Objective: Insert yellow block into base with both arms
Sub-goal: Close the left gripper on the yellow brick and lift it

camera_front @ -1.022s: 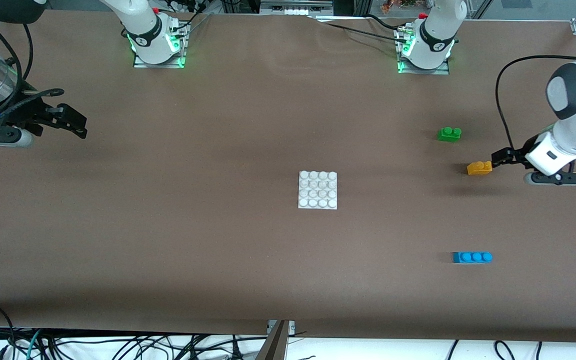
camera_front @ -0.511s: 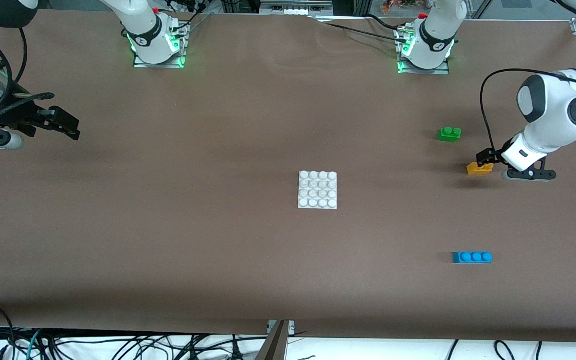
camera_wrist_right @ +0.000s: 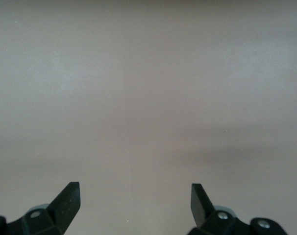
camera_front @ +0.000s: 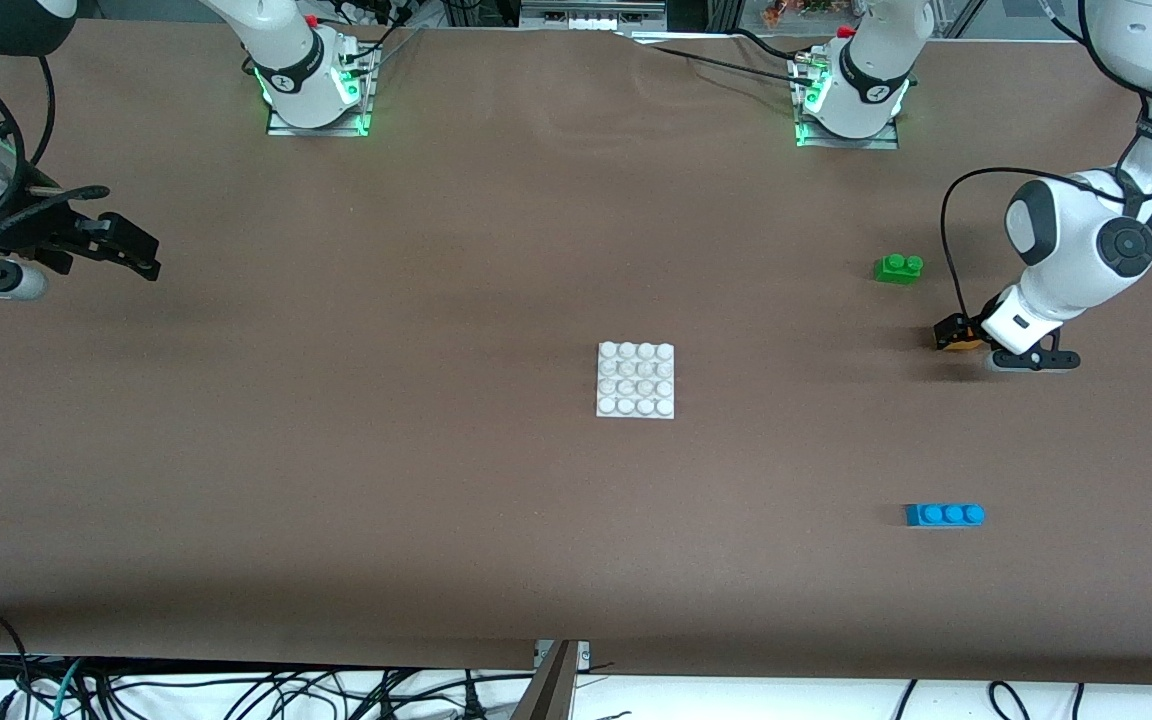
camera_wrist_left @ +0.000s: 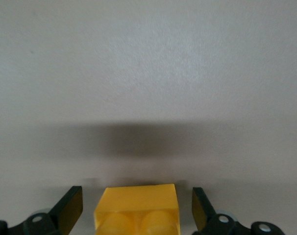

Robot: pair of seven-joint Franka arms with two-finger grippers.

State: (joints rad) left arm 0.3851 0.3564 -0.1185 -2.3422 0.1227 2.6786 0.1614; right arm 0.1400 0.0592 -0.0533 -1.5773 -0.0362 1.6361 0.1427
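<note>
The yellow block (camera_front: 958, 346) lies on the table toward the left arm's end, mostly covered by my left gripper (camera_front: 954, 332). In the left wrist view the block (camera_wrist_left: 137, 208) sits between the two black fingers (camera_wrist_left: 70, 209), with a gap of bare table on each side; the left gripper (camera_wrist_left: 137, 196) is open and straddles it. The white studded base (camera_front: 636, 380) lies flat at the table's middle. My right gripper (camera_front: 131, 250) hangs open over the right arm's end of the table, and the right wrist view shows the right gripper (camera_wrist_right: 135, 196) with only bare table between its fingers.
A green two-stud brick (camera_front: 899, 267) lies farther from the front camera than the yellow block. A blue three-stud brick (camera_front: 944, 514) lies nearer to it. The arms' bases (camera_front: 311, 95) stand along the table's back edge.
The left gripper has slid over the yellow block, so its fingers now stand on either side of it. The right gripper drew back a little toward its table end, then stopped.
</note>
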